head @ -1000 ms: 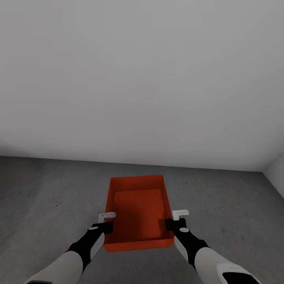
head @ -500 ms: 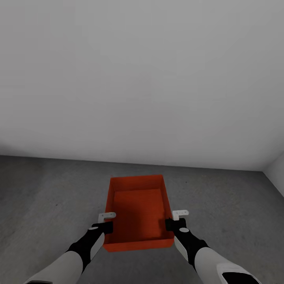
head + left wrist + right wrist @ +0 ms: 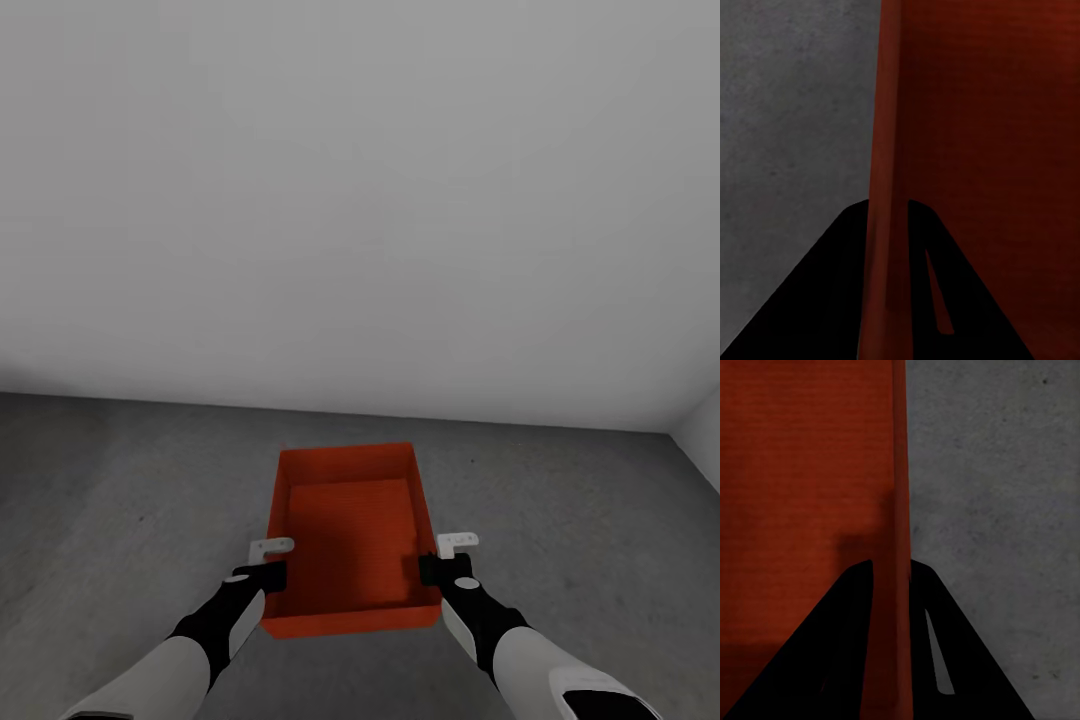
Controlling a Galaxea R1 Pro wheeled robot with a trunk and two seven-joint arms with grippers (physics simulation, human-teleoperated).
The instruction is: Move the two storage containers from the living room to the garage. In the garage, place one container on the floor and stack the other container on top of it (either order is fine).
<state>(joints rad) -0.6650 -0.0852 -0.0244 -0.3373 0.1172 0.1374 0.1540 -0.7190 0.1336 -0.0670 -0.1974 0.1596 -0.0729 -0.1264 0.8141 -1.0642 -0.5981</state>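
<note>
One orange-red open-topped storage container (image 3: 350, 530) is between my two arms, over the dark grey garage floor (image 3: 120, 500). My left gripper (image 3: 268, 577) is shut on its left side wall near the front corner. In the left wrist view that wall (image 3: 889, 112) runs between the black fingers (image 3: 832, 300). On the opposite wall my right gripper (image 3: 432, 570) is shut too, and the right wrist view shows the wall (image 3: 900, 472) pinched between its fingers (image 3: 960, 660). The container is empty inside. I cannot tell whether its bottom touches the floor.
A plain white-grey wall (image 3: 360, 200) stands just beyond the container. A second wall (image 3: 700, 440) meets it at the far right corner. Rough grey floor spreads to both sides of the container.
</note>
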